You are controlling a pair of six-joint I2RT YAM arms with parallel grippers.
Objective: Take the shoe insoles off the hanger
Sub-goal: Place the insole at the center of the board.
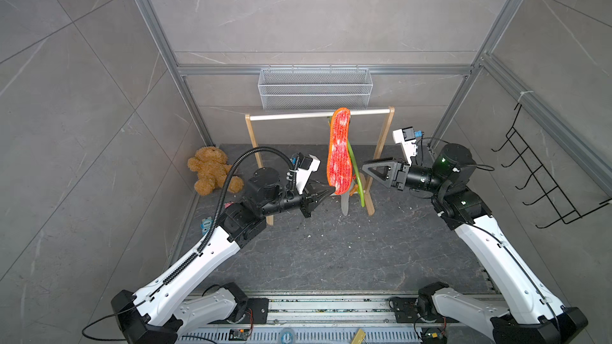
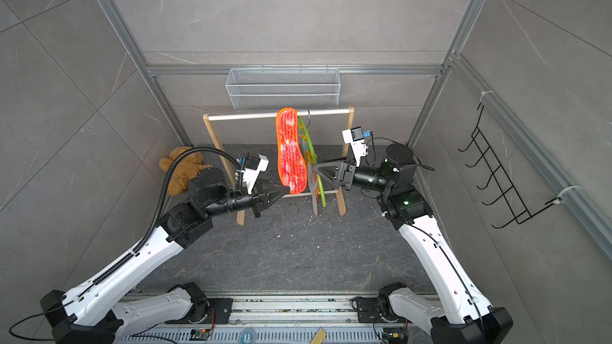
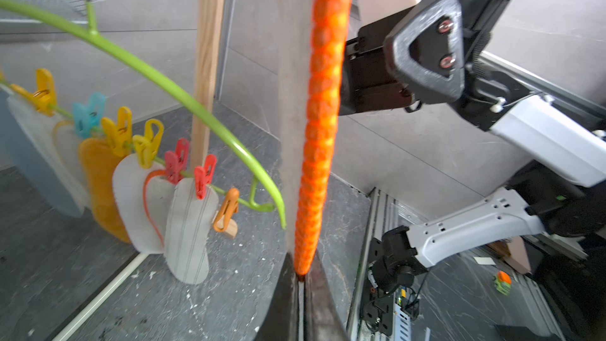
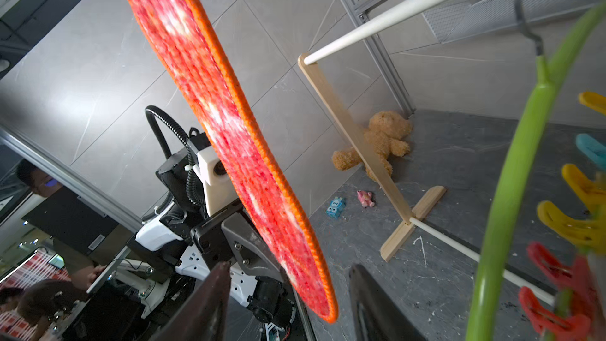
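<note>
Clamps the lower tip of the red mesh insole in the left gripper, jaws pinched tight on the orange rim. Holds it upright, nearly on end, upper tip level with the white rail of the wooden rack in both top views. Stands apart from the lime-green hanger in the right wrist view, with open air between the two.

Hooked over that white rail, the hanger, its curved bar sloping down toward the floor. Pinned in a row beneath the bar by yellow, blue and red clips: the other insoles, among them an orange-yellow one, a white one, a grey one with an orange rim and a pale striped one. Hanging bare at the near end of the row, an orange clip.

Points the right gripper at the red insole from the opposite side, fingers spread apart and grasping nothing.

Slumped in the far corner behind the left arm, a brown teddy bear.
</note>
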